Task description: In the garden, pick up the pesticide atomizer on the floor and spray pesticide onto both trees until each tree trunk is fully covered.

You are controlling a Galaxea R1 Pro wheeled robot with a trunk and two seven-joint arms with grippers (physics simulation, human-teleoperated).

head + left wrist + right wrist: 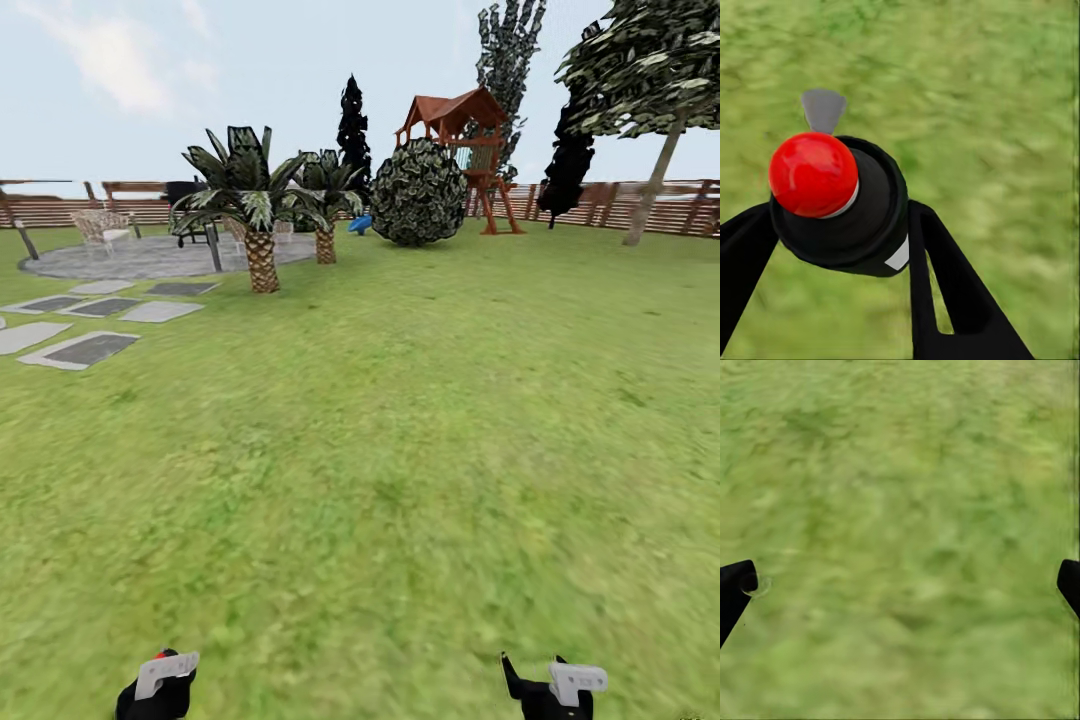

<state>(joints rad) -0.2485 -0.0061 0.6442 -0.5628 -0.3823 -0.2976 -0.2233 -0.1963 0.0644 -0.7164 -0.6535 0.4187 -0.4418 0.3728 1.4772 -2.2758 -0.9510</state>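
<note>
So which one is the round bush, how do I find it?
Look along the brown fence at the back of the lawn to the red-roofed play tower. The round bush sits just left of it, a leafy ball with no trunk, unlike the palms.

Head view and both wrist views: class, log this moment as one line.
left end effector: shut on atomizer | right end effector: open over grass | tree: far right, unsprayed
</note>
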